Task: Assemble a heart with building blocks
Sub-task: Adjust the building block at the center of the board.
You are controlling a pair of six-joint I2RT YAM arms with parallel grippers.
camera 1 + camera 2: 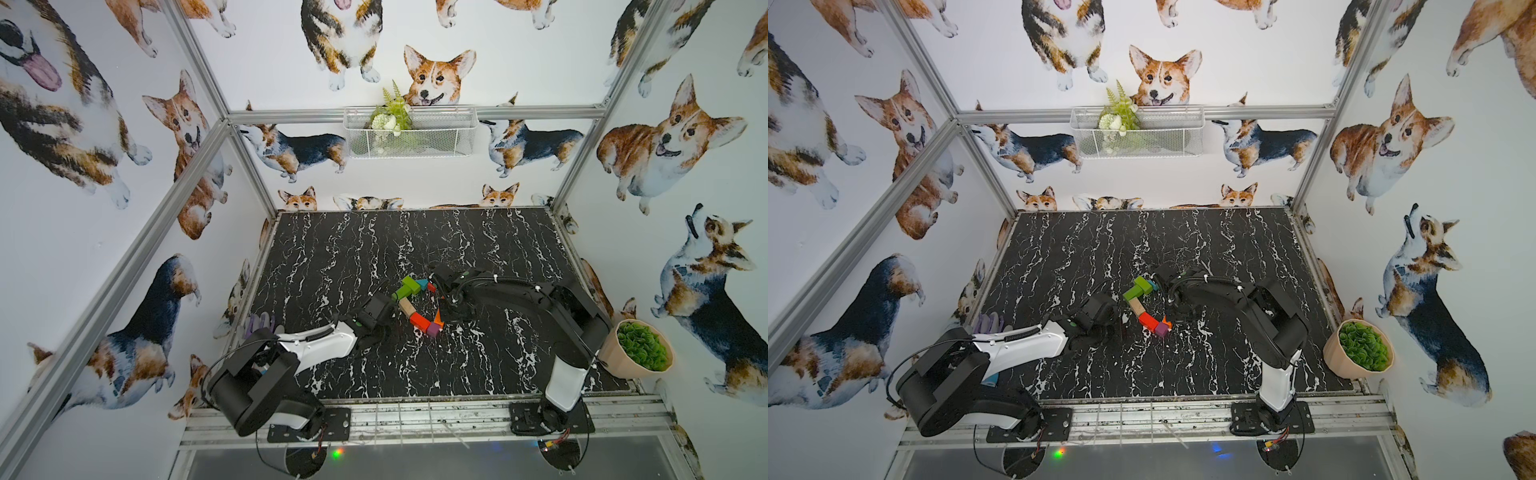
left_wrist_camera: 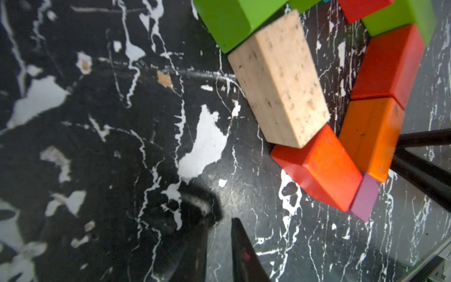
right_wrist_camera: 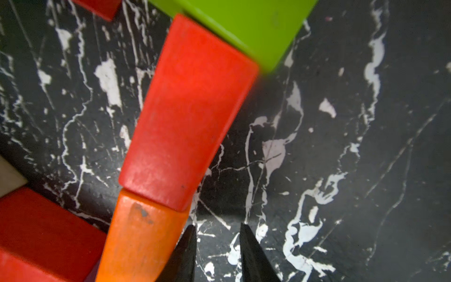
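Marble tabletop: narrow, empty left gripper and right gripper flank the heart; a nudge could dislodge the orange block

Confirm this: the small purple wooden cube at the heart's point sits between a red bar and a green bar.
Not green: the small purple wooden cube sits between a red rectangular bar and an orange rectangular bar, as the left wrist view shows.

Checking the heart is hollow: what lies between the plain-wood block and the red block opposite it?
Only bare black marble tabletop, shown in the left wrist view, separates the plain-wood block from the red block.
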